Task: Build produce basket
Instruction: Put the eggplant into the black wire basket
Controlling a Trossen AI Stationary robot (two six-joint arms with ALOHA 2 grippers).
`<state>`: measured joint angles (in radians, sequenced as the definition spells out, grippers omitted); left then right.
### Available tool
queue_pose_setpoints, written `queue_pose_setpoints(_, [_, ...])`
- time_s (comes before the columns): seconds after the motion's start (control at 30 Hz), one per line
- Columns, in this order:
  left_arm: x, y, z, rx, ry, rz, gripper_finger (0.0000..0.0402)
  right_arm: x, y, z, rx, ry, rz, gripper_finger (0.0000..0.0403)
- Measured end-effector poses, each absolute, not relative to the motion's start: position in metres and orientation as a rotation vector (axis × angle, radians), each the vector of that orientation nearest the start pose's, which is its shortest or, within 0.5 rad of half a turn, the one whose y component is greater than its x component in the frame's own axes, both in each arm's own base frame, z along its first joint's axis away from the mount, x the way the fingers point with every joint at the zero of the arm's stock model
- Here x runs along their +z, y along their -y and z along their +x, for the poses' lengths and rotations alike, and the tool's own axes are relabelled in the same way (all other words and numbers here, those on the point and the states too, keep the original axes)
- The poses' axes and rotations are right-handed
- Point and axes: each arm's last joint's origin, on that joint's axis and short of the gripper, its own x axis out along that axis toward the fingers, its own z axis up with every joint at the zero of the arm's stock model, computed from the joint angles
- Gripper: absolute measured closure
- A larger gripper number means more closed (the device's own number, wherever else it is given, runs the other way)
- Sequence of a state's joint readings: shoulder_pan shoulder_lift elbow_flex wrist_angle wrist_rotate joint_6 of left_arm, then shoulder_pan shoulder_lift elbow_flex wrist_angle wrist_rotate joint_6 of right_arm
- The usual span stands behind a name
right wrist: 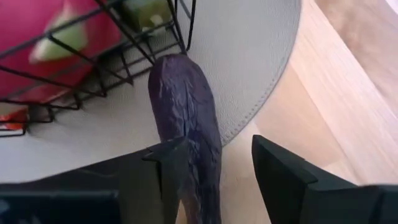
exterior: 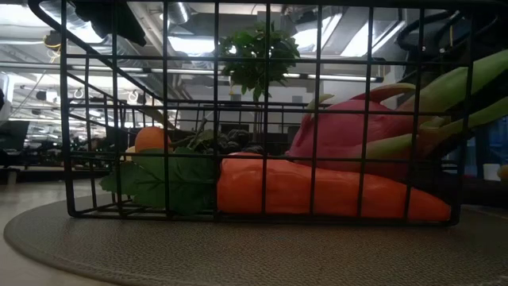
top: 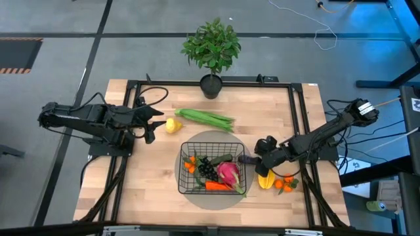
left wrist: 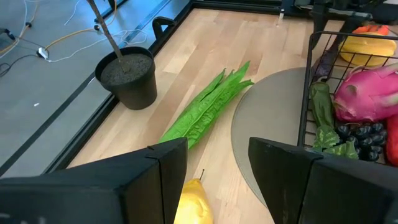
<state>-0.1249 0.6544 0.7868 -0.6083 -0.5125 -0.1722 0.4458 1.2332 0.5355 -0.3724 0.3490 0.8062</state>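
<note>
The black wire basket [top: 186,172] stands on a round grey mat [top: 216,200] at the table's middle. It holds a pink fruit [top: 228,172], black grapes [top: 207,169], an orange-red long vegetable [exterior: 317,191] and small orange tomatoes [top: 189,164]. A purple eggplant [right wrist: 180,93] lies on the mat against the basket's right side. My right gripper [right wrist: 219,144] is open around its near end. My left gripper [left wrist: 217,168] hangs open above a yellow pear [left wrist: 193,202], which lies on the table at the left. Long green beans [top: 205,118] lie beyond the basket. My right gripper's fingers stand on either side of the eggplant's near end [right wrist: 202,180], slanting down from the table's right. That end lies close against one finger [right wrist: 168,165], with a gap to the other. Whether the finger touches it, I cannot tell.
A potted plant [top: 211,49] stands at the table's far edge. A yellow-orange star fruit [top: 265,179] and orange tomatoes [top: 283,185] lie on the table right of the mat, under the right arm. Bare wood shows near the front left.
</note>
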Motion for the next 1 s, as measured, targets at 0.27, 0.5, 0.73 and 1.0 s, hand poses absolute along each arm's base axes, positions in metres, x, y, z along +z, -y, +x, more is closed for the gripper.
queue_pose_setpoints(0.27, [0.313,0.002,0.129,0.418,-0.42,-0.018,0.0241,0.15,-0.08,0.189,-0.321,-0.983,0.333,0.0235])
queue_pose_setpoints(0.5, [0.313,0.002,0.129,0.419,-0.419,-0.022,0.0241,0.151,-0.081,0.191,-0.277,-0.975,0.301,0.0235])
queue_pose_setpoints(0.73, [0.313,0.002,0.129,0.418,-0.42,-0.021,0.0241,0.166,-0.078,0.201,-0.236,-0.965,0.223,0.0235])
queue_pose_setpoints(1.0, [0.313,0.002,0.129,0.418,-0.42,-0.021,0.0241,0.217,-0.081,0.209,0.088,-1.14,-0.111,0.0235])
